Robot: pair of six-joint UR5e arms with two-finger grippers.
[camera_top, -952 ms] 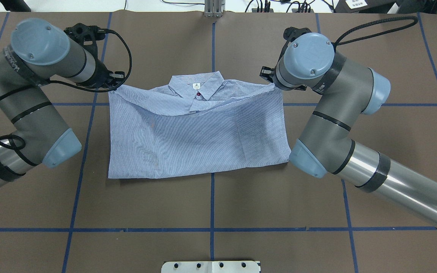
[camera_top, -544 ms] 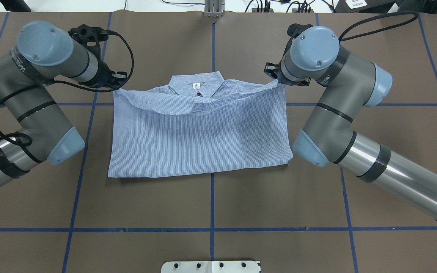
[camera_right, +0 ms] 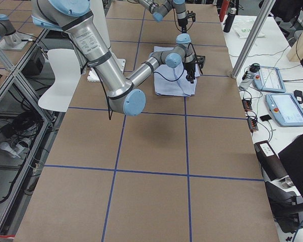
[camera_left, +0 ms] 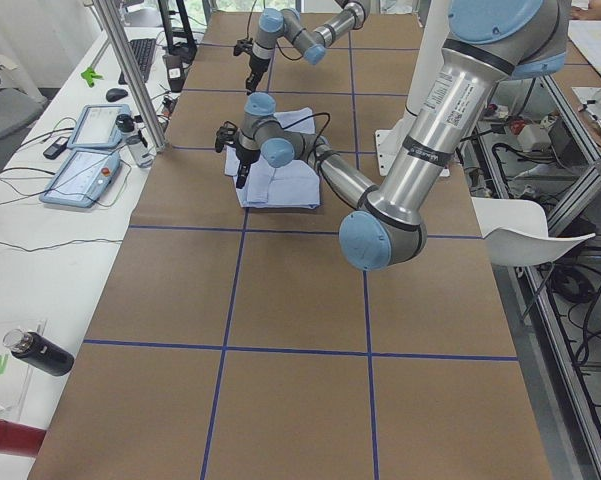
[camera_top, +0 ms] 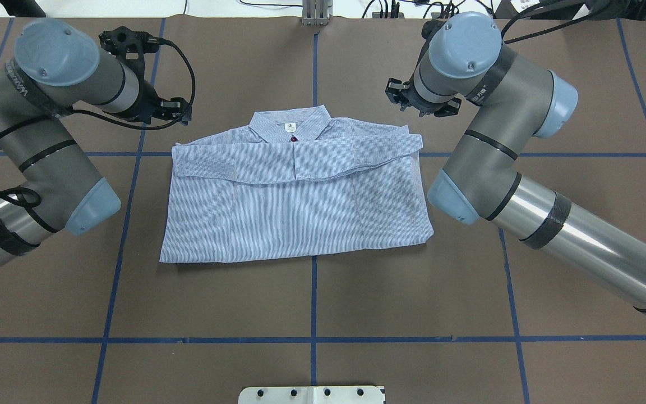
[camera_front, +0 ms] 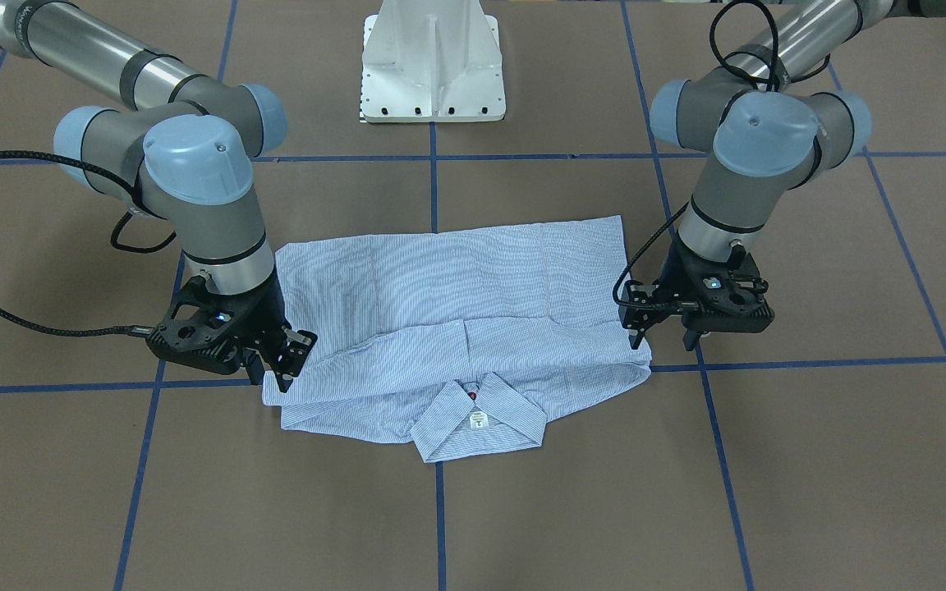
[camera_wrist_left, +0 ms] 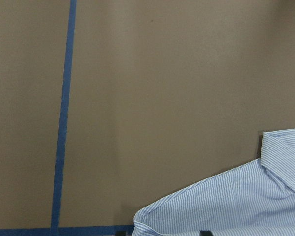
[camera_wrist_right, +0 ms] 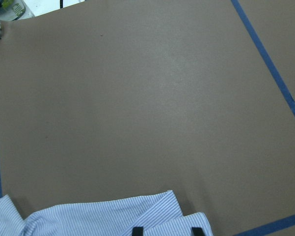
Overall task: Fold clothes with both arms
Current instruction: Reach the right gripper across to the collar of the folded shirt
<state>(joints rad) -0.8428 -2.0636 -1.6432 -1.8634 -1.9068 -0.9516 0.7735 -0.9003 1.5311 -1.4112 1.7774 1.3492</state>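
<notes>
The striped shirt (camera_top: pixel 300 213) lies flat on the brown table, folded to a rectangle. A folded-over band (camera_top: pixel 295 163) lies just below the collar (camera_top: pixel 289 122) and its white label. The shirt also shows in the front view (camera_front: pixel 456 287). My left gripper (camera_front: pixel 663 336) is open and empty, just above the shirt's corner on my left. My right gripper (camera_front: pixel 286 365) is open and empty, at the opposite corner. In the wrist views, a shirt edge (camera_wrist_left: pixel 226 209) (camera_wrist_right: pixel 103 219) shows below spread fingertips.
The white pedestal base (camera_front: pixel 432 74) stands at the robot's side of the table. Blue tape lines (camera_top: pixel 313 297) grid the brown surface. A side bench with tablets (camera_left: pixel 85 160) and a bottle (camera_left: pixel 40 352) runs along the far edge.
Both grippers have let go of the lifted shirt edge. It has dropped flat across the shirt below the collar. Both grippers have drawn back towards the table's far edge.
</notes>
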